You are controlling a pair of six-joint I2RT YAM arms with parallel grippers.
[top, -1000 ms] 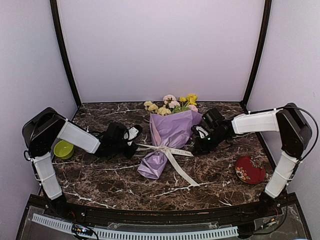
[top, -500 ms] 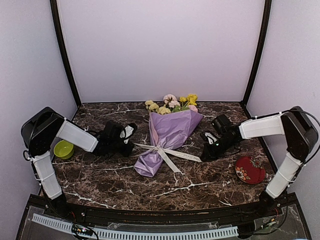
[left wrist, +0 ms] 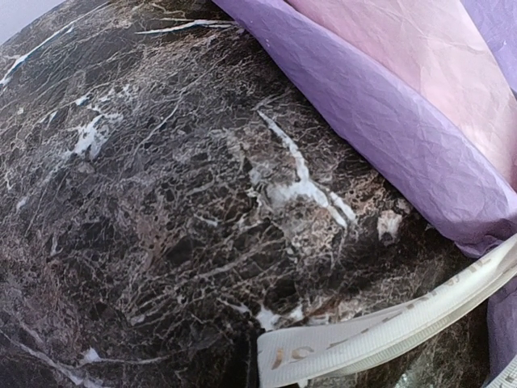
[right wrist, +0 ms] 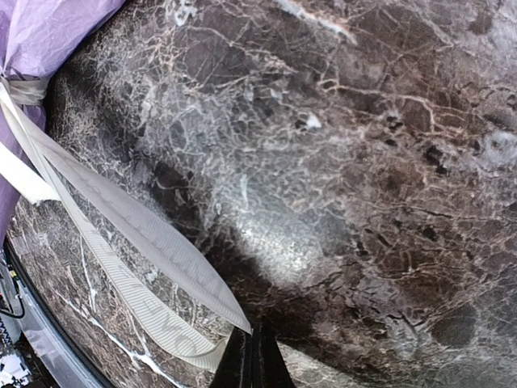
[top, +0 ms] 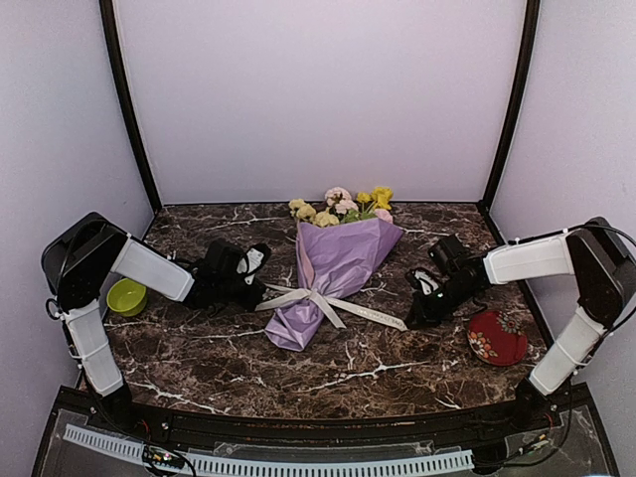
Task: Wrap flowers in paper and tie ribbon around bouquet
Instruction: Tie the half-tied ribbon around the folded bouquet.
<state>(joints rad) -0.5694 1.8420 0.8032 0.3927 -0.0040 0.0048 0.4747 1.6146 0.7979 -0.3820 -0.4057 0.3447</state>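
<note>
Since the ribbon point(top: 348, 307) girds the bouquet point(top: 336, 260) lying between the jaws, each pair pinched shut on a tail, we should draw left gripper point(top: 256, 292) and right gripper point(top: 411, 319) apart evenly, low over the marble table point(top: 199, 348), cinching the knot.

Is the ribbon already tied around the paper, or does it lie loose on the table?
Tied: the ribbon cinches the paper at its narrow part, with a tail running out to each side.

Lilac-paper bouquet point(top: 343, 253) lying flat, cream ribbon point(top: 318, 295) wrapped rnd waist.
</note>
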